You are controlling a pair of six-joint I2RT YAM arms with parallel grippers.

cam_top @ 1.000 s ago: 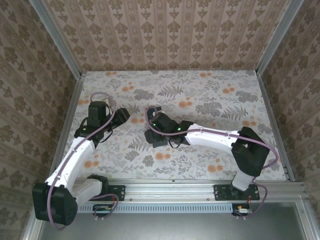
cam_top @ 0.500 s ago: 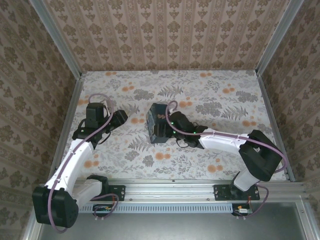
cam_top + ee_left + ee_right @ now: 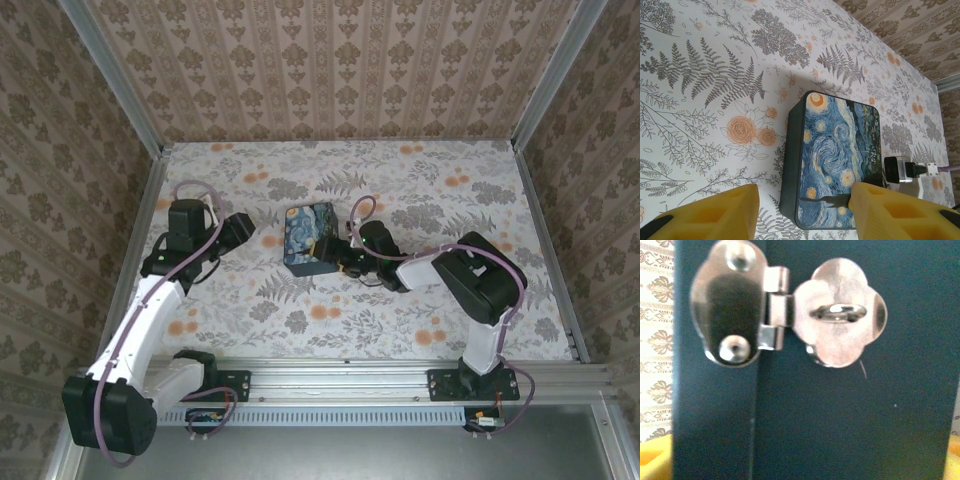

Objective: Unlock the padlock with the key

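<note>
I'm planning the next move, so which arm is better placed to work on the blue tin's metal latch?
Right. The right pincer is at the blue tin, its camera squarely facing the latch; the left pincer hovers apart, off the opposite side.

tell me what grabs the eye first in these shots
The swirl-patterned blue tin stands out first, in the middle of the floral table. Up close in the right wrist view, its shiny silver hasp sits folded over a small loop on the dark side. The left gripper has its yellow jaws apart, framing the tin.
</note>
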